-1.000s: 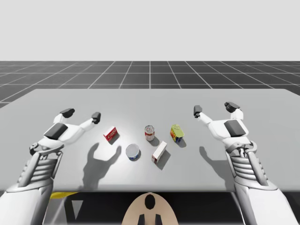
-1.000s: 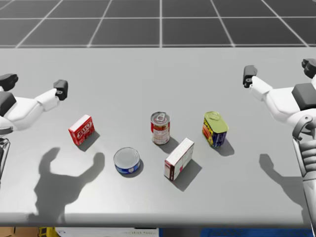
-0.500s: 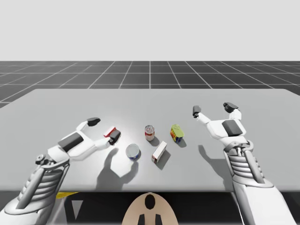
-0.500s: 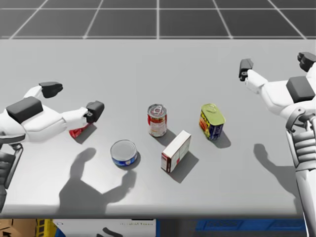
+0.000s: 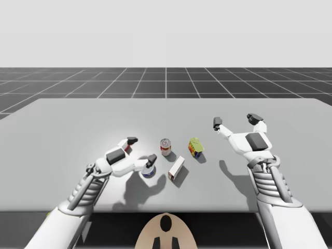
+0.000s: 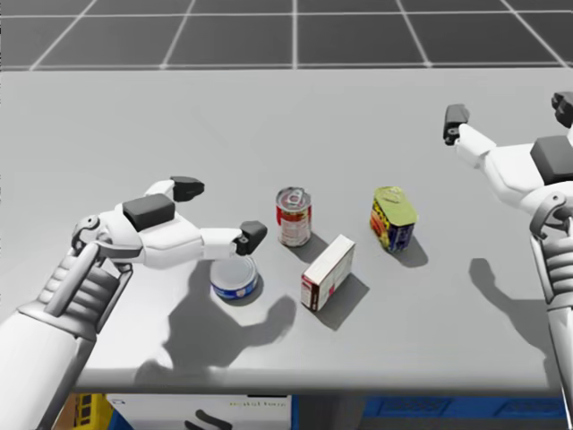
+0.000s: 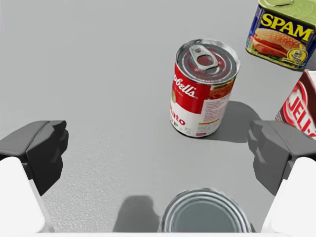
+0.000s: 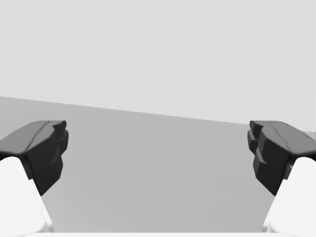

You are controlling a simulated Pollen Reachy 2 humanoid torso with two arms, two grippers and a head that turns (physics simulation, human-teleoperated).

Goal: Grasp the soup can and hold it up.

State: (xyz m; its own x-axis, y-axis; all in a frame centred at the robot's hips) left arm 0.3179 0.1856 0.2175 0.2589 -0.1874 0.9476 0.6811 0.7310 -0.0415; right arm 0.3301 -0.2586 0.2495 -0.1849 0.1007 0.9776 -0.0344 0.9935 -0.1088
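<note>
Left claw [image 7: 157,150] is being held wide open just short of the soup can [image 7: 203,89]; imo it's best being pushed on till the can's middle is being straddled.

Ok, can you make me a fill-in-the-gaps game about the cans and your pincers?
My left pincer, pointing toward the soup can, is ____ (open or shut).
The soup can stands ____ on the table (upright or tipped over).
The flat round tin sits right ____ my left pincer (under or above).
My other pincer, far from all the cans, is my ____ one (left or right).
Missing words: open, upright, under, right.
</note>
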